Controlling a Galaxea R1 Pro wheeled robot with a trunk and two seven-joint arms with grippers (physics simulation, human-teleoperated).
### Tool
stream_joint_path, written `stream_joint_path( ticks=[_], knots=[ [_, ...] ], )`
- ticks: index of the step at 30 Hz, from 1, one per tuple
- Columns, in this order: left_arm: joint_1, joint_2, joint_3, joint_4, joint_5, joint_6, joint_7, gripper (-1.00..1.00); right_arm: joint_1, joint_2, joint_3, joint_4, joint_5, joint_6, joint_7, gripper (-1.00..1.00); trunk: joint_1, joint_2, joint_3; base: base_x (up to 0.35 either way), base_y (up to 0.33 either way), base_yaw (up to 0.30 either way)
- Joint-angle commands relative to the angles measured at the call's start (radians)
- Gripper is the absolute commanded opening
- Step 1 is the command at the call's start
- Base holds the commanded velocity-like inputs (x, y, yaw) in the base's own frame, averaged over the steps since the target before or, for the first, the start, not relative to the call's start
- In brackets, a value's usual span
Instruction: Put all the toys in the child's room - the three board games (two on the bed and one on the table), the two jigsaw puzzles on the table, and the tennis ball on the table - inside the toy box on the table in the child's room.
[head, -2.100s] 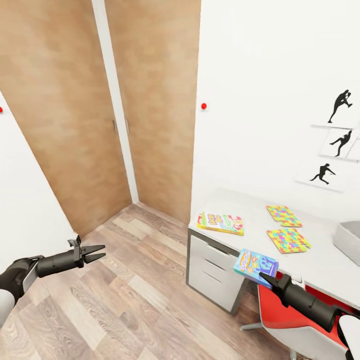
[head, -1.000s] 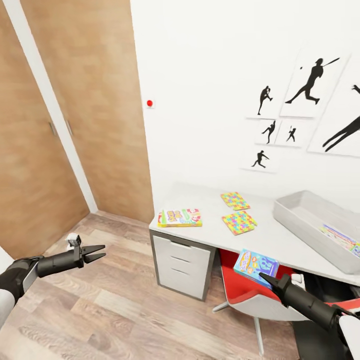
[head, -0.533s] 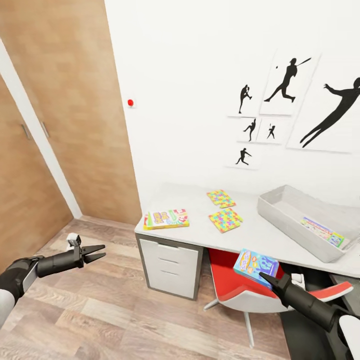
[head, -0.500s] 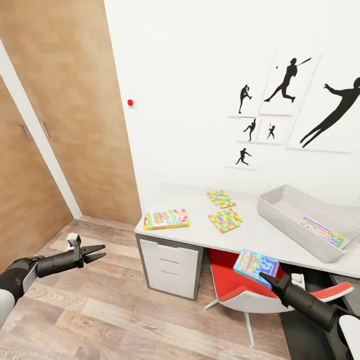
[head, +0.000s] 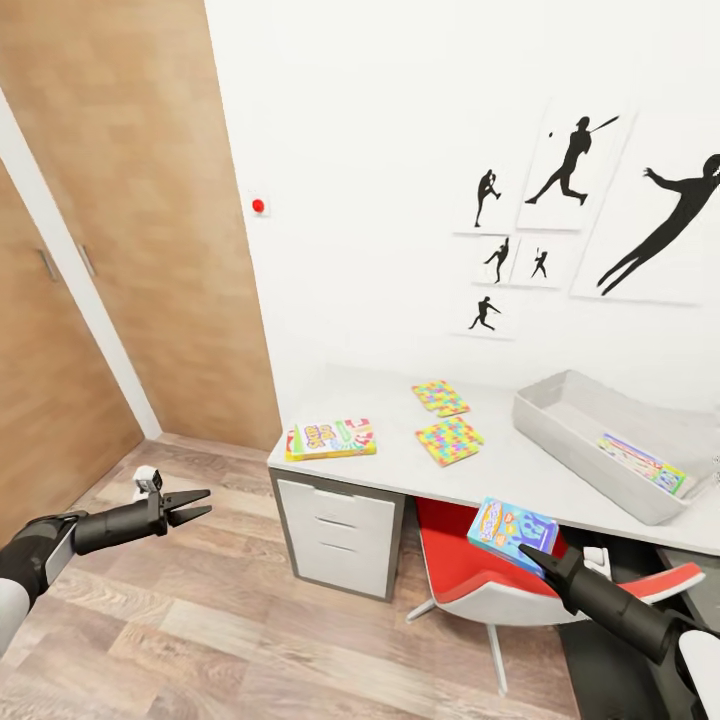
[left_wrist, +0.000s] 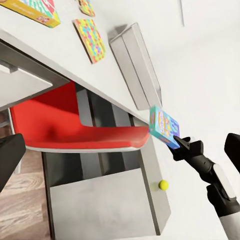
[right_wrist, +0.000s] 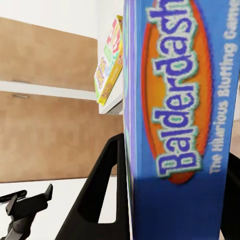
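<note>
From the head view, the right gripper (head: 535, 556) pinches a small blue printed board game box (head: 511, 531) over the red chair (head: 470, 570), short of the pale grey desk (head: 520, 470). The left gripper (head: 196, 506) hangs spread over the wood floor. The light grey plastic tub (head: 590, 430) holds a light-blue-and-white box (head: 642, 462).

In the left wrist view, a yellow-green ball (left_wrist: 163, 185) lies on the dark grey section.

The right wrist view shows the box lettered "Balderdash" (right_wrist: 180, 120).

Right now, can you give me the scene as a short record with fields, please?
right gripper: shut on the blue board game, held above the red chair
left gripper: jaws open, holding nothing, over the floor
toy box: on the table, one board game inside
on the table: SKIP-BO box, two jigsaw puzzles
tennis ball: on the dark grey section
</note>
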Motion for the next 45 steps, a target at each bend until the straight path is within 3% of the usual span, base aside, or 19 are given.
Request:
stream_joint_path(
  ticks=[1, 25, 45],
  knots=[
    [-0.001, 0.000, 0.001, 0.000, -0.001, 0.011, -0.004, 1.00, -0.001, 0.000, -0.002, 0.000, 0.009, 0.004, 0.010, -1.00, 0.001, -0.002, -0.002, 0.000, 0.000, -0.152],
    [0.000, 0.000, 0.001, 0.000, -0.001, 0.011, -0.004, 1.00, -0.001, 0.000, 0.000, 0.000, 0.011, -0.020, 0.010, -1.00, 0.001, -0.002, 0.012, 0.008, 0.001, -0.240],
    [-0.001, 0.001, 0.002, 0.000, -0.001, 0.011, -0.004, 1.00, -0.001, -0.001, -0.002, 0.000, 0.006, -0.020, 0.012, -1.00, 0.001, -0.002, 0.013, 0.128, 0.081, -0.029]
  ],
)
